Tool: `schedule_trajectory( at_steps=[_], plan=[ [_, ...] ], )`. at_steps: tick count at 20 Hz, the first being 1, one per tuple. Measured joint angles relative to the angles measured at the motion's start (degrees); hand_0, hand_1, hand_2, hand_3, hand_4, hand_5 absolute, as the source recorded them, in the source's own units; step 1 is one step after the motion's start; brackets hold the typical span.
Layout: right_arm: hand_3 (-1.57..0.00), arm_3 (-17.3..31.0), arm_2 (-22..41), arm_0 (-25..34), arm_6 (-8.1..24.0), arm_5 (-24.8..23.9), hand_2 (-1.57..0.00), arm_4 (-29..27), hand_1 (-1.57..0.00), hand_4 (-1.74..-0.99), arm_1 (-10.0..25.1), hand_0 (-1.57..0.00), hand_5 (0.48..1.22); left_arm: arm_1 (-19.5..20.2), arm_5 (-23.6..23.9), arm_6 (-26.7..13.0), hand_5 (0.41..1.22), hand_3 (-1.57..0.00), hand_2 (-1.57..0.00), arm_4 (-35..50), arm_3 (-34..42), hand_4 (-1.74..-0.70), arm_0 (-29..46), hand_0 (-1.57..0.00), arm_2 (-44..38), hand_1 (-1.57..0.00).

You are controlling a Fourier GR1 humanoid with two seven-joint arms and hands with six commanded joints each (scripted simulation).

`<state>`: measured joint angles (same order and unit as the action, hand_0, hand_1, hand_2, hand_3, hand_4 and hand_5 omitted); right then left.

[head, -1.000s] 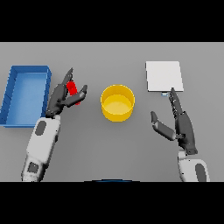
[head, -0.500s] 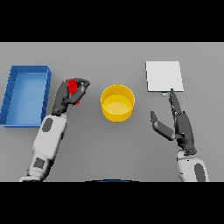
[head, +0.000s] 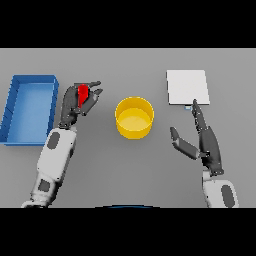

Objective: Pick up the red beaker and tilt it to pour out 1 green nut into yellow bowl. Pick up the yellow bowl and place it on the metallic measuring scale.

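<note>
We hold the red beaker [head: 83,93] in our left hand [head: 79,103], between the blue bin [head: 15,95] and the yellow bowl [head: 134,117].

From largest to smallest: the grey table [head: 130,65] carries everything; the blue bin lies at our far left and we see only its blue floor inside; the metallic measuring scale [head: 187,86], a pale square plate, lies at the far right with nothing on it; the yellow bowl stands in the middle, well apart from the scale, and we make out no nut inside it; the red beaker is smallest, mostly in view in our left fingers, which are curled tight around it, but we cannot tell what it holds. Our right hand [head: 204,141] lies just below the scale, fingers straight and thumb spread aside, gripping nothing.
</note>
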<state>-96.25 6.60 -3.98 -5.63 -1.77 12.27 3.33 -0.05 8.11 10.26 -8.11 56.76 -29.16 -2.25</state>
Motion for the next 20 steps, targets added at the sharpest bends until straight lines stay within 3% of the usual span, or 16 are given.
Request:
schedule_trajectory(
  at_steps=[3, 8, 10, 13, 20],
  plan=[
    [0.00, 0.13, 0.42, -0.16, -1.06, 0.06, 0.00, 0.54, 0.00, -1.245, 0.00, 0.00, 0.673, 1.40, 1.20, -2.64, 1.101, -1.55, -1.55, -1.50, 5.56, -1.72, 0.01, -1.55, 2.64, -1.55],
    [0.00, -1.26, 1.69, -0.74, 0.02, -1.51, 0.00, 3.39, 0.00, -1.243, -0.44, 0.00, 0.694, 7.83, -3.13, -10.85, 1.119, -1.56, -1.56, -10.35, 9.04, -1.73, -2.85, -1.56, 12.42, -1.56],
    [0.00, -1.47, 1.53, -0.38, 1.58, -1.47, 0.00, 3.08, 0.00, -1.243, -0.58, 0.00, 0.700, 9.35, -4.32, -11.74, 1.115, -1.56, -1.56, -11.68, 9.15, -1.73, -3.51, -1.56, 14.21, -1.56],
    [0.00, -1.37, 1.41, -0.83, 1.12, -1.07, 0.00, 2.81, 0.00, -1.248, -0.22, 0.00, 0.711, 10.75, -5.38, -11.64, 1.112, -1.56, -1.56, -12.08, 9.09, -1.73, -4.08, -1.56, 15.62, -1.56],
    [0.00, -2.22, 1.70, -1.16, 1.00, -0.79, 0.00, 2.58, 0.00, -1.269, -0.51, 0.00, 0.722, 16.70, -7.98, -13.93, 1.166, -1.57, -1.57, -29.08, 4.77, -1.74, -13.35, -1.57, 29.96, -1.57]
  ],
)
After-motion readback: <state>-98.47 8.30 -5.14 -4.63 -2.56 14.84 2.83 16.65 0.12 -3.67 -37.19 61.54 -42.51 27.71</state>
